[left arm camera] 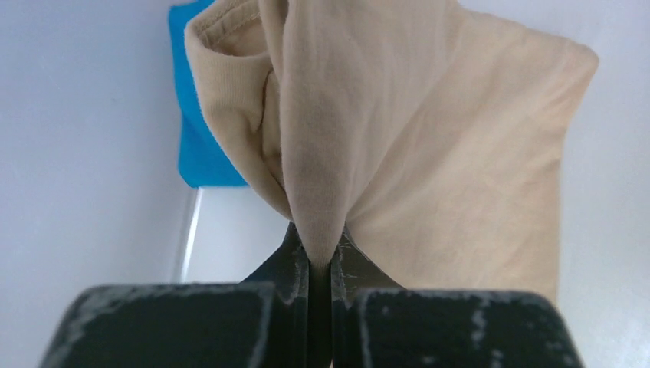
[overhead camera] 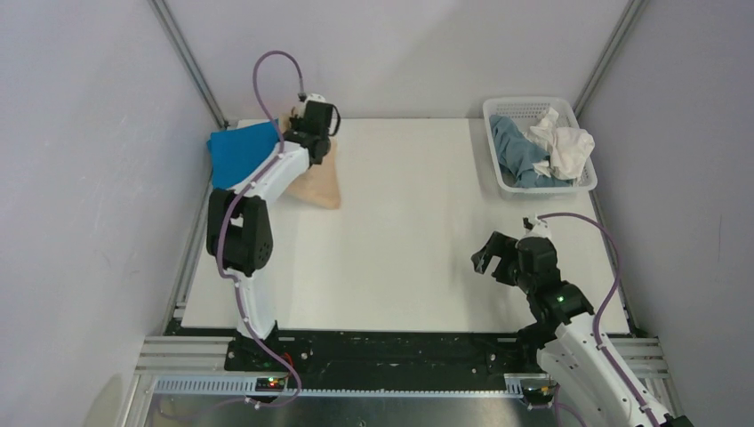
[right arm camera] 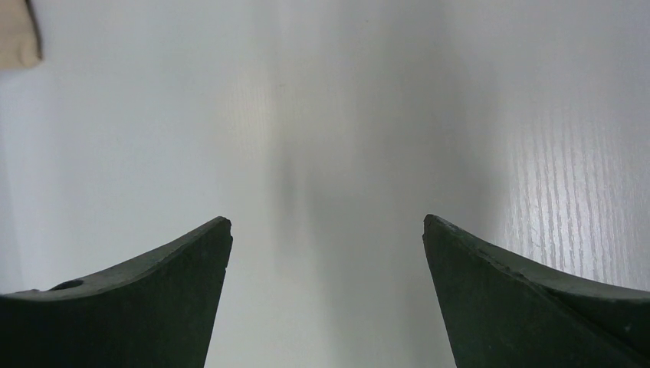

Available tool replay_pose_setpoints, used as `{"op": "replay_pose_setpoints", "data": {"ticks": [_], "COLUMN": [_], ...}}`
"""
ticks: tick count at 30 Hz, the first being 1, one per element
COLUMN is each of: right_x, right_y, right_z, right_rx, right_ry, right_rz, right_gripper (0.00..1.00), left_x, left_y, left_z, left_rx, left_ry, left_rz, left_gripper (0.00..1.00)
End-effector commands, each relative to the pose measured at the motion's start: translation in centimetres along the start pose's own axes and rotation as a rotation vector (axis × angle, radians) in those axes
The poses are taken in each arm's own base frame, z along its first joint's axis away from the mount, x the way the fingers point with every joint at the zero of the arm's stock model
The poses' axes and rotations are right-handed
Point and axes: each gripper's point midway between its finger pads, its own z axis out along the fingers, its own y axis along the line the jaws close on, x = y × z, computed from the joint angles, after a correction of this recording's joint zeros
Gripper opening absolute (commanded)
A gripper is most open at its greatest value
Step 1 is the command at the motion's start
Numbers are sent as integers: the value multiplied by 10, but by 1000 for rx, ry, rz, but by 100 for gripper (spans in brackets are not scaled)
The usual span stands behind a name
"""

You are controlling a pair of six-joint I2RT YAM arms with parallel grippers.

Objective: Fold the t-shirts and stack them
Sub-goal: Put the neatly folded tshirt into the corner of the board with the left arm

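Only your left wrist view is showing the left pincer clenching the beige t-shirt; overhead, your right pincer is hanging released

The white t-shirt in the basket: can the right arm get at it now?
Probably yes. The right gripper is open and empty, the white t-shirt lies on top in the basket on that arm's side, and only bare table lies between.

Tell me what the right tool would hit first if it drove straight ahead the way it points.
The right tool would probably meet only the bare table. In the wrist view, the beige t-shirt lies well left of that line.
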Motion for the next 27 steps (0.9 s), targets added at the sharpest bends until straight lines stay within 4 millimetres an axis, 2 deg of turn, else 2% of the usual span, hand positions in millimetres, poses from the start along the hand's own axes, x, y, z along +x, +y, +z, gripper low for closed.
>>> {"op": "replay_pose_setpoints", "data": {"ticks": [1,6,10,14,20,24,27], "right_x": [-7,-5,-4,-3,-3,-4,-4], "right_y": [-1,-3,-4,-4,-6,-7,-8], "right_z": [3,8,12,15,18,19,20], "right_rx": [3,15,22,28,42,46,55], "right_ry": [-34,-23,-13,-8,-6,-6,-9], "right_rz": [-14,-12,-12,-13,-10,-10,-7], "right_gripper": [99,100,99,99,99,99,99], "left_x": [-61,-88,-105,-134,-164,-168,-163], "left_y": [42,74,96,113,123,125,125], "left_z": [19,37,34,23,3,11,21], "left_rx": [-12,20,14,16,45,47,39], "left_ry": [-115,-161,-200,-268,-351,-356,-337], "left_rz": [94,67,36,-21,-88,-117,-113], "left_gripper": [0,0,0,0,0,0,0]}}
